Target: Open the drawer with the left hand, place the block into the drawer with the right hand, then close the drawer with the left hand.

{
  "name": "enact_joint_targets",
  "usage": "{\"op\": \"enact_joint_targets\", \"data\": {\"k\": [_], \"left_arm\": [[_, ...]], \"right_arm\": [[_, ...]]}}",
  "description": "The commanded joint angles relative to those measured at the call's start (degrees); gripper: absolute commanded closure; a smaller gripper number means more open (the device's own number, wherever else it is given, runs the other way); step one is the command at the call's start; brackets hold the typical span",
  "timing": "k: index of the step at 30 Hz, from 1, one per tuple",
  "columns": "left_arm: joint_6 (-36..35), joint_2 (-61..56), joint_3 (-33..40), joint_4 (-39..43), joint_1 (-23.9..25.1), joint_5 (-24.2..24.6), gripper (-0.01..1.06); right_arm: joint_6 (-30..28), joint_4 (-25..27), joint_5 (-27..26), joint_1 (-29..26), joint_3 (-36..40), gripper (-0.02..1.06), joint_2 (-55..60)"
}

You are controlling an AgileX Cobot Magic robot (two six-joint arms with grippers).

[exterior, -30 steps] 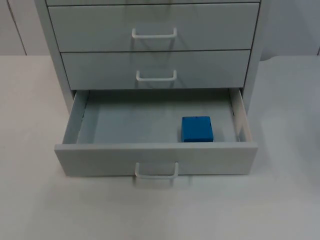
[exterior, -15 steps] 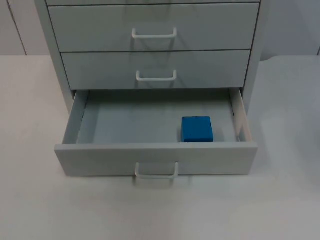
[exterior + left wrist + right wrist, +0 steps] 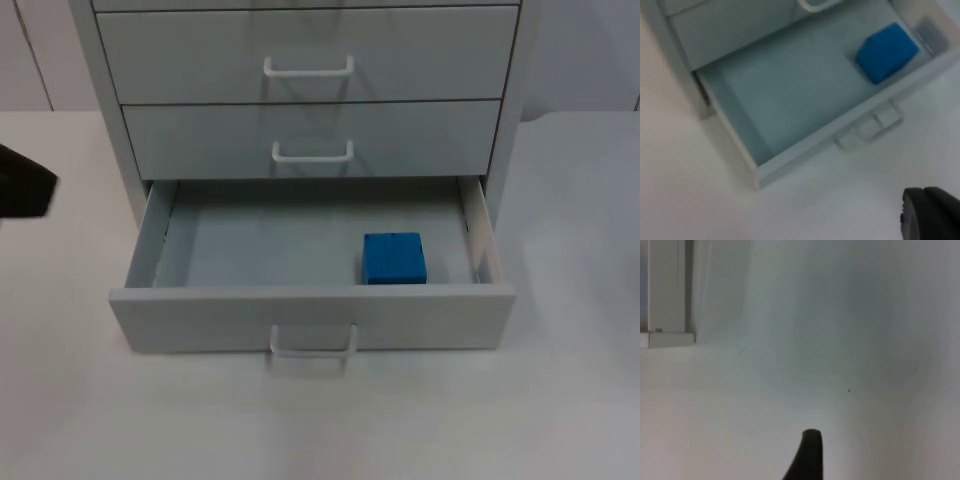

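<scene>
Black, my left gripper (image 3: pixel 22 182) sits at the table's (image 3: pixel 60 400) left side, beside the cabinet (image 3: pixel 305 90); it is shut. My right gripper (image 3: pixel 807 455) waits over bare table, its spread unclear. Bottom drawer (image 3: pixel 310 318) stands pulled out; blue block (image 3: pixel 394 258) lies inside, near its right wall.

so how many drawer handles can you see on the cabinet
3. One on the upper closed drawer, one on the closed drawer below it, one on the open bottom drawer's front. The cabinet runs past the picture's top, so more may be hidden.
</scene>
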Motion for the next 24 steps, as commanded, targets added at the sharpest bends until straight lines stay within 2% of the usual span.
{"op": "enact_joint_targets", "data": {"k": [1,2,7,8,11,12,16,17,23,24], "left_arm": [[-7.14,2.4,0.16,6.15,-6.33,-3.0,1.05],[-7.14,2.4,0.16,6.15,-6.33,-3.0,1.05],[-19.16,7.52,0.03,18.55,-16.35,-7.11,1.05],[-19.16,7.52,0.03,18.55,-16.35,-7.11,1.05],[-27.8,12.73,-2.1,28.22,-22.11,-7.23,1.05],[-27.8,12.73,-2.1,28.22,-22.11,-7.23,1.05],[-34.73,19.55,-5.47,39.72,-27.76,-7.23,1.05],[-34.73,19.55,-5.47,39.72,-27.76,-7.23,1.05],[-42.53,30.13,-8.52,56.71,-33.15,-6.35,1.05],[-42.53,30.13,-8.52,56.71,-33.15,-6.35,1.05]], "right_arm": [[-0.69,-0.09,-0.62,-0.34,0.0,0.31,-0.67],[-0.69,-0.09,-0.62,-0.34,0.0,0.31,-0.67],[-0.69,-0.09,-0.62,-0.34,0.0,0.31,-0.67],[-0.69,-0.09,-0.62,-0.34,0.0,0.31,-0.67],[-0.47,-0.09,-0.62,-0.34,0.0,0.31,-0.67],[-0.47,-0.09,-0.62,-0.34,0.0,0.31,-0.67],[-0.43,-0.09,-0.62,-0.34,0.0,0.31,-0.67],[-0.43,-0.09,-0.62,-0.34,0.0,0.31,-0.67],[-0.43,-0.09,-0.62,-0.34,0.0,0.31,-0.67],[-0.43,-0.09,-0.62,-0.34,0.0,0.31,-0.67]]}}
